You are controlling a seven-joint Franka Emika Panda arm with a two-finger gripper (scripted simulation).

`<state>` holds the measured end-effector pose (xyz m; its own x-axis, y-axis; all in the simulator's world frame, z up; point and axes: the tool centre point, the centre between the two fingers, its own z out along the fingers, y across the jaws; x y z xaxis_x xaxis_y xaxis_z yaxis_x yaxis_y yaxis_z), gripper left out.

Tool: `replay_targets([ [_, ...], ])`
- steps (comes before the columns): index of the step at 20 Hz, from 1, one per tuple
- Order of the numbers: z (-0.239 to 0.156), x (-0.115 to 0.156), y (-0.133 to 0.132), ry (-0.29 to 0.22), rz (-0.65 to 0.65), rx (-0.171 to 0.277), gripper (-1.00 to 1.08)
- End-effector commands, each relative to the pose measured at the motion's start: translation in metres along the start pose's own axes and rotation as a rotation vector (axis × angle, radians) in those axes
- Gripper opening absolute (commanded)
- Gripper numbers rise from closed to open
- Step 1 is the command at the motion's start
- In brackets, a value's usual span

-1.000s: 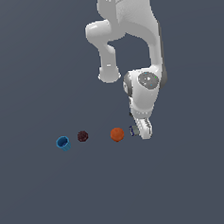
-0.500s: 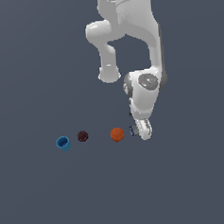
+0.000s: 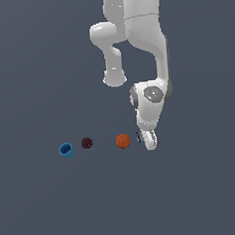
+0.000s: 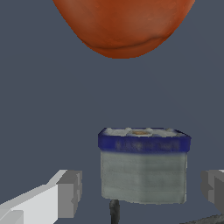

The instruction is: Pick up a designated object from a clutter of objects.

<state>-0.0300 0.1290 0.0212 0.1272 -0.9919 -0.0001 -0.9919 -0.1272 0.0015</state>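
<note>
The designated object is a stubby item with a dark blue band over a silvery-grey body. In the wrist view it stands between my two fingertips, with a gap on each side, so nothing grips it. My gripper is open around it. In the exterior view the object shows as a small blue sliver against the hand, and my gripper is down at floor level just to the exterior view's right of the orange ball. The wrench is hidden.
The orange ball lies close beyond the object. Farther to the exterior view's left sit a dark maroon ball and a bright blue cup. A thin dark stem shows below the object.
The hand has come lower beside the orange ball, and the balls and cup have not moved.
</note>
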Motion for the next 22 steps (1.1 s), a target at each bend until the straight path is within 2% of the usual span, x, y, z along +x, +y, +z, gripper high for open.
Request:
replay_targets([
  [1,0.006,0.000,0.000,0.000,0.001,0.001,1.00],
  [4,0.009,0.000,-0.001,0.000,0.001,0.001,1.00],
  [5,0.009,0.000,-0.001,0.000,0.001,0.001,-1.00],
  [22,-0.002,0.002,0.002,-0.001,0.001,0.002,-1.00],
])
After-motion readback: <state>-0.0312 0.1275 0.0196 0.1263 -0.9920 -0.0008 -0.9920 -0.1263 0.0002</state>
